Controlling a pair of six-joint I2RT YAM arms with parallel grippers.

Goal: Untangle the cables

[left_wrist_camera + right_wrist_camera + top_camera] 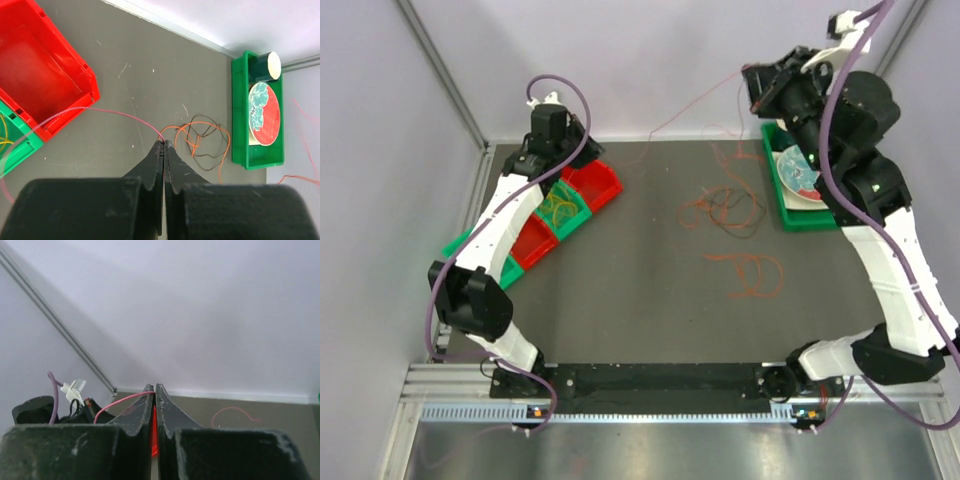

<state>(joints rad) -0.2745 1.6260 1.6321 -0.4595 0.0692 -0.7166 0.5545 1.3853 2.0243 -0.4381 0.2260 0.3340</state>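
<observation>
A: Left pincer [163,142]?
B: Pressed together, pinching thin red cable [122,113] at the very tips. Off the table [650,250], well left of green tray [262,154].
A: Right pincer [155,387]?
B: Pressed together too, on the same red cable; strand exits beside the left fingertip. Held high, near far end of green tray.
A: Run of red cable?
B: Strung through the air between both pincers, leading leftward from green tray.
A: Other cables?
B: Orange and brown tangle [725,210] flat on table, just left of green tray. Orange coil [752,275] apart from the tangle, left of tray's near corner. More thin red strands by tray's far left corner; cannot tell whether joined to tangle.
A: Tray contents?
B: Red plate [264,114] with teal pattern; pale-topped cylinder [267,65] at far end.
</observation>
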